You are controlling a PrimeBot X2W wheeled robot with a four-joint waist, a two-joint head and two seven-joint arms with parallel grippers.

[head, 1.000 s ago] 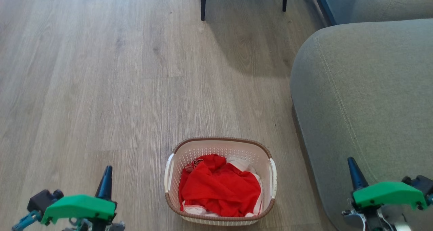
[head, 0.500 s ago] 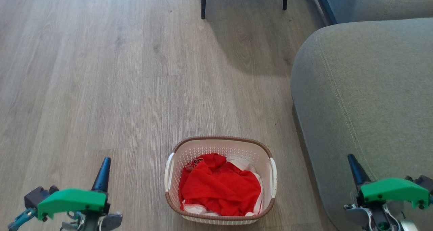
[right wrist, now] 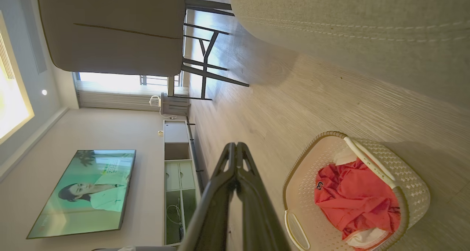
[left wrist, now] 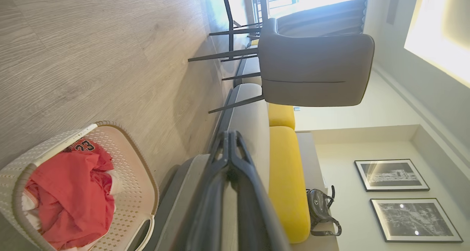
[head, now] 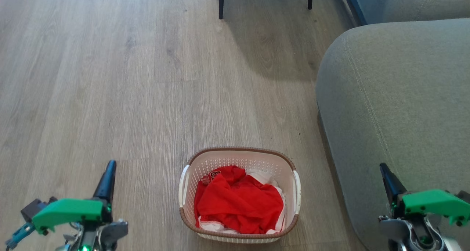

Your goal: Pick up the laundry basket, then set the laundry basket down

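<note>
Movement: left gripper [head: 109,167] and right gripper [head: 384,168] sat higher in head view than a second before.
Grip: both clenched tip to tip, holding nothing.
Laundry basket [head: 239,160]: on wood floor [head: 110,78] between grippers, beside grey sofa [head: 396,96], untouched.

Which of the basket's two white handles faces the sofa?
The right handle of the laundry basket, nearest the right gripper; the grey sofa is beside it. The left handle faces wooden floor.
</note>
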